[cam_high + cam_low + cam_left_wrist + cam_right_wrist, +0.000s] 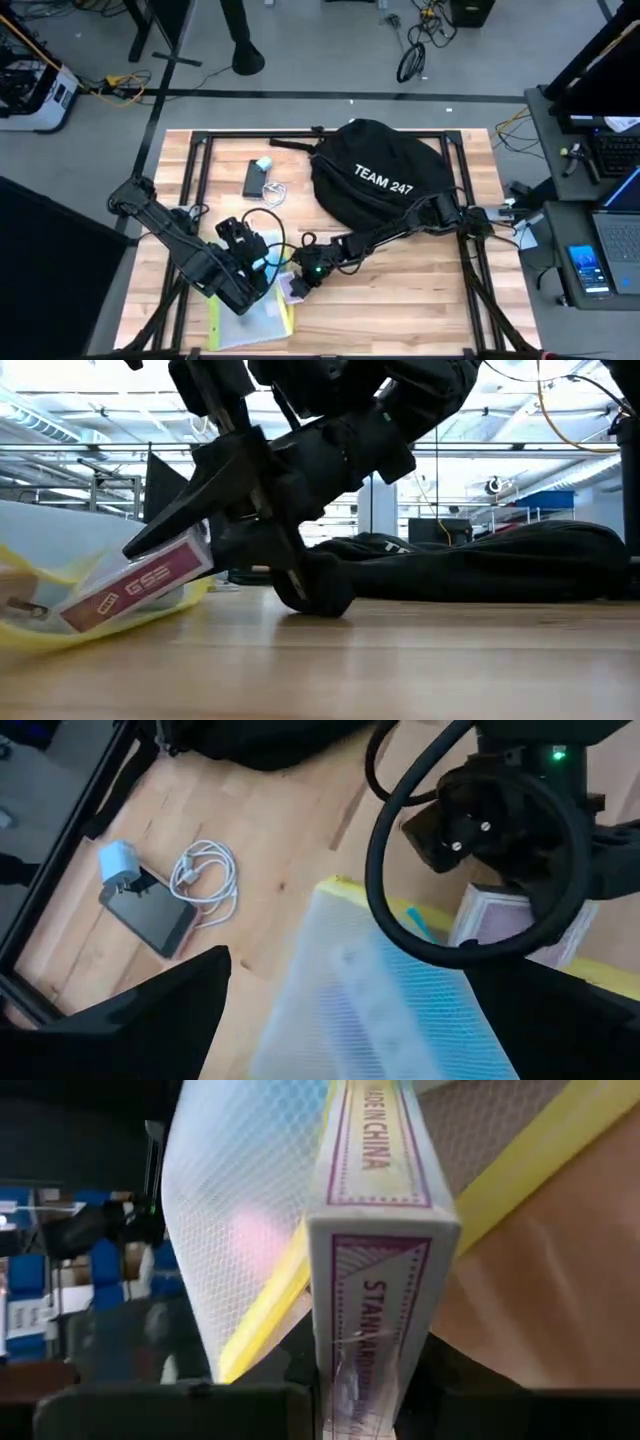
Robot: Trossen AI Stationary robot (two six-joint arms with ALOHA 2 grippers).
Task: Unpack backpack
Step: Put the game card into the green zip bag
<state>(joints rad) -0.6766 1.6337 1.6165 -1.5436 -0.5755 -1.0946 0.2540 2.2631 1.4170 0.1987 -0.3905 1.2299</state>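
Purple card box [375,1270] (tilted) pinched by right hand [296,287]; left hand [262,300] unclear.

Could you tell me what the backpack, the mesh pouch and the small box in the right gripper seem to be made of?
The backpack looks like matte black woven fabric: it slumps softly and carries printed white lettering. The mesh pouch seems translucent plastic netting with a yellow border, judging by its fine grid. The small box in the right gripper looks like printed card, probably under clear wrap, given its sharp edges and faint sheen.
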